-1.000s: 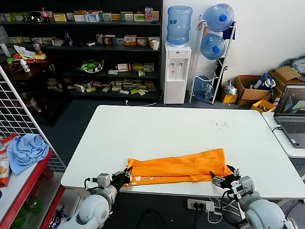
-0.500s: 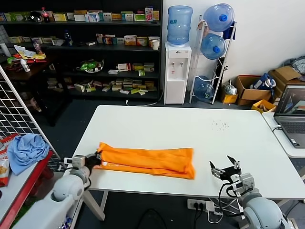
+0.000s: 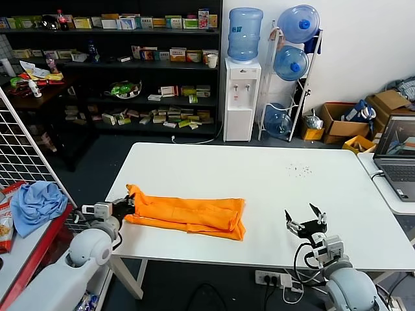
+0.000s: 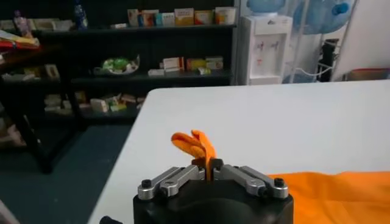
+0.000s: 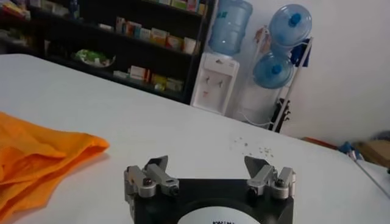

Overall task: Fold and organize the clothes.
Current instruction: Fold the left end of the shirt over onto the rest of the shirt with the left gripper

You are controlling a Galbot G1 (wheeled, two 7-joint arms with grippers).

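Right gripper (image 3: pixel 307 217) sat low at the lower right of the head view, over the near table (image 3: pixel 272 181) edge, fingers spread wide and holding nothing; well apart from the T-shirt (image 3: pixel 188 217). Left gripper (image 3: pixel 127 207) was at the lower left, at the table's left edge, fingers pressed together on a pinch of the T-shirt's left end. In the left wrist view a tuft of orange cloth stood up between the closed fingers (image 4: pixel 183 175).

T-shirt lay as a long folded band in the lower-left centre of the table, running left to right, flat apart from the pinched end.

Laptop (image 3: pixel 397 155) at the right edge. Light blue cloth (image 3: pixel 35 204) on a red shelf, far left. Behind: water dispenser (image 3: pixel 241 97), rack of bottles (image 3: pixel 292 65), dark shelving (image 3: pixel 130 65) with boxes, upper left.
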